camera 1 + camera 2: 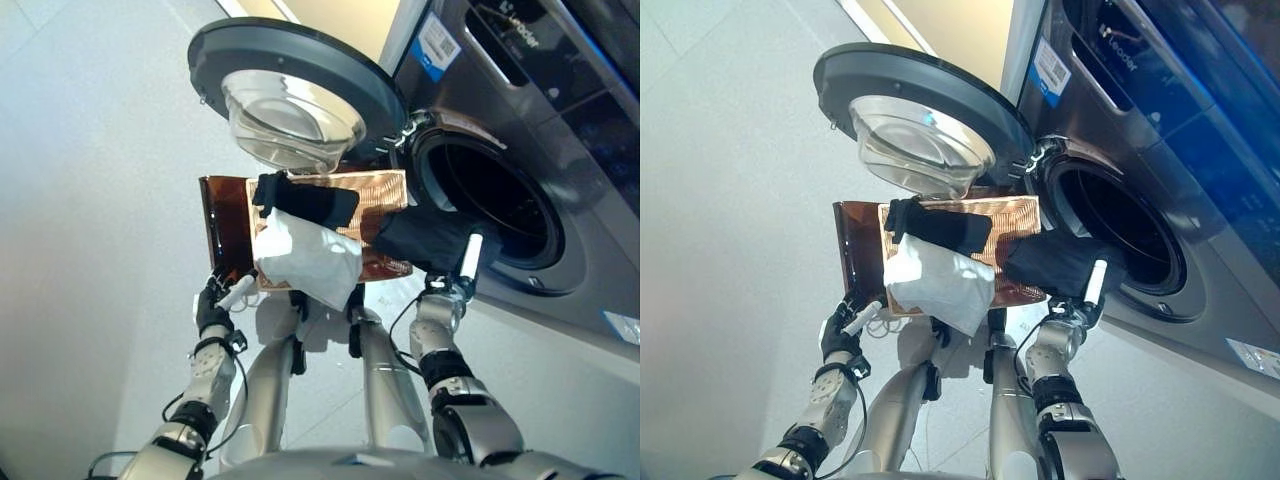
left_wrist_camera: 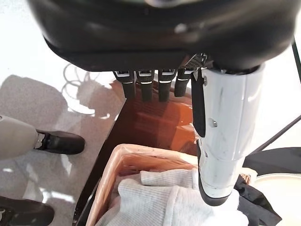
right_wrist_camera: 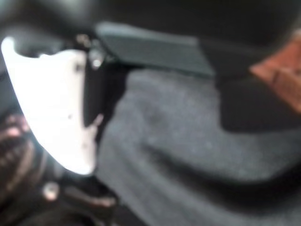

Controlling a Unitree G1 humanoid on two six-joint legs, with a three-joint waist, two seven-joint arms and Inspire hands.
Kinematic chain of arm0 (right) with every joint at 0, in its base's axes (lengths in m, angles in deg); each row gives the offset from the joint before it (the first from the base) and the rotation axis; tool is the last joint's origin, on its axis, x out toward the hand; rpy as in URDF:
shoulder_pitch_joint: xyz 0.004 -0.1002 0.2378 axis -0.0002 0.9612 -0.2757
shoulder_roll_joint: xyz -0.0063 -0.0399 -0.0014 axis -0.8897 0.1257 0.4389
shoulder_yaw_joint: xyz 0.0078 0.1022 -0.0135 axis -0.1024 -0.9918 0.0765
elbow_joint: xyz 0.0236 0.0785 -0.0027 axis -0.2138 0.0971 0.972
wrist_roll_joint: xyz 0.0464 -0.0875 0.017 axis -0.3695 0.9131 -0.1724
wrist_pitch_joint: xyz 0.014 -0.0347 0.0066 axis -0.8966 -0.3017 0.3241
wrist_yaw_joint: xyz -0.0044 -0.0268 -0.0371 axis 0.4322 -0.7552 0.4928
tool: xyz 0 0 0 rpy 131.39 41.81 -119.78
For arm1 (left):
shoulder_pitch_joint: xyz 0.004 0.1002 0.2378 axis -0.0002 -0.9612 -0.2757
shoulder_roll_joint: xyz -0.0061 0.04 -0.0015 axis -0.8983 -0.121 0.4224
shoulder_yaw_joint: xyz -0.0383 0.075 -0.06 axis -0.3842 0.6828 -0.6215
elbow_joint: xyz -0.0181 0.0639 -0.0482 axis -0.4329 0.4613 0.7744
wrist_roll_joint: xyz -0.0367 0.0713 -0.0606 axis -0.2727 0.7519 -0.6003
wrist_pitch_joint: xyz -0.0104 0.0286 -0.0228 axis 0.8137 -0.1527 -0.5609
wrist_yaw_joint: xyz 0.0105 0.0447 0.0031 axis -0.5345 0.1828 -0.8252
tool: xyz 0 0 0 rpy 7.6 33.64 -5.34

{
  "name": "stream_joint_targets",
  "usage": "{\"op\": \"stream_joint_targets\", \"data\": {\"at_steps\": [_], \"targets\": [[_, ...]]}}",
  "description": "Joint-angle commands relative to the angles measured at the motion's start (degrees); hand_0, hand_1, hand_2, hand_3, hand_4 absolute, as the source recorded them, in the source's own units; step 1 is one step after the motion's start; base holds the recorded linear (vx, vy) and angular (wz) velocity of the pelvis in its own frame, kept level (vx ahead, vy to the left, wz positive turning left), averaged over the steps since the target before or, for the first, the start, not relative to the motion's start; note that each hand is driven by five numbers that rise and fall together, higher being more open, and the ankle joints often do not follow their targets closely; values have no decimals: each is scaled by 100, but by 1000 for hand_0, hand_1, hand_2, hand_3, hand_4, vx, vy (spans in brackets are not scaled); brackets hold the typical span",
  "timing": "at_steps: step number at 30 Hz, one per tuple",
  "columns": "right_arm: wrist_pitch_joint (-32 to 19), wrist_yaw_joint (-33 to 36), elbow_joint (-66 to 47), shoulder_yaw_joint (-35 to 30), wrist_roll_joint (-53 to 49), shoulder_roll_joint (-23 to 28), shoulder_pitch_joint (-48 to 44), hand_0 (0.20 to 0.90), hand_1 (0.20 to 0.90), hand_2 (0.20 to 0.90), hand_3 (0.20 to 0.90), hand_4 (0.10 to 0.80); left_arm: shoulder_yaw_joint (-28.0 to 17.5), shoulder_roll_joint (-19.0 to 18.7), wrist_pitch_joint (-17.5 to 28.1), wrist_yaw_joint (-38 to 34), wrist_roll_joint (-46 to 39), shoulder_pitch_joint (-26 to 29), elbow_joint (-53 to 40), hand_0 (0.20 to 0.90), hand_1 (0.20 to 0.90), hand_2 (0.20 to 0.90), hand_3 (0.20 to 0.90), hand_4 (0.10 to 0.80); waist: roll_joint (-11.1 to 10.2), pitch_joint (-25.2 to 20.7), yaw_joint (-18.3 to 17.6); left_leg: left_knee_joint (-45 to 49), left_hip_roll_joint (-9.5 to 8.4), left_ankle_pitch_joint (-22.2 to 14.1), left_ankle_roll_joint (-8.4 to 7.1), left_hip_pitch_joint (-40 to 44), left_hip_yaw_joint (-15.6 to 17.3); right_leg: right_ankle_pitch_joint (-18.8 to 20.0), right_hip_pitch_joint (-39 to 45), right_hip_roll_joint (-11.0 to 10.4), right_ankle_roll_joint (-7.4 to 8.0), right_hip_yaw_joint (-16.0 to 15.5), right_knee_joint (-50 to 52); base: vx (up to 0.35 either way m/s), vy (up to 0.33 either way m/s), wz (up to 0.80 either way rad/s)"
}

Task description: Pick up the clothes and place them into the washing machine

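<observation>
A shallow wicker basket point(image 1: 385, 190) rests on a low brown box point(image 1: 225, 215) beside the washing machine point(image 1: 560, 150). A white garment point(image 1: 305, 255) hangs over the basket's near edge, and a black garment point(image 1: 305, 200) lies across it behind. My right hand point(image 1: 468, 260) is shut on a dark grey garment point(image 1: 420, 238) at the basket's right end, just in front of the open drum point(image 1: 495, 200). In the right wrist view the cloth point(image 3: 188, 141) lies between thumb and fingers. My left hand point(image 1: 215, 305) is open and empty at the box's near left corner.
The machine's round door point(image 1: 290, 85) stands open above the basket's far side. Pale floor point(image 1: 90, 200) stretches to the left. In the left wrist view the basket rim point(image 2: 122, 157) and white garment point(image 2: 160, 202) lie just past my fingers point(image 2: 141, 84).
</observation>
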Motion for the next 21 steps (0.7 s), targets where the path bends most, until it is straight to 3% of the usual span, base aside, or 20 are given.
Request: {"op": "stream_joint_targets", "data": {"at_steps": [1,7,13,21], "targets": [[-672,-240,-180,-390,-244,224,-53,200,200,200,200,300,-102,18,230,-22,-95,-116,91,900,900,900,900,800,168,-186,-4,340,-54,-496,-414,-115,72,352,409,-46,115,-129,-857,0,0,0],[-818,-46,182,-832,-432,504,-474,200,200,200,200,300,-58,-9,233,30,-80,-169,53,900,900,900,900,800,286,-183,44,297,-77,-469,-419,-116,74,338,385,-51,115,-107,-845,0,0,0],[-796,433,1058,-1387,-353,1483,-1348,200,200,200,200,300,17,-76,181,144,-33,-269,149,900,900,900,900,800,461,-286,130,211,-103,-448,-418,-105,71,327,354,-64,129,-67,-854,3,4,-1],[-456,714,1596,-1226,62,2652,-2247,200,200,200,200,300,49,-189,120,284,48,-324,189,900,900,900,900,800,554,-372,245,196,-112,-436,-430,-171,99,357,246,-57,131,-43,-855,0,0,0]]}}
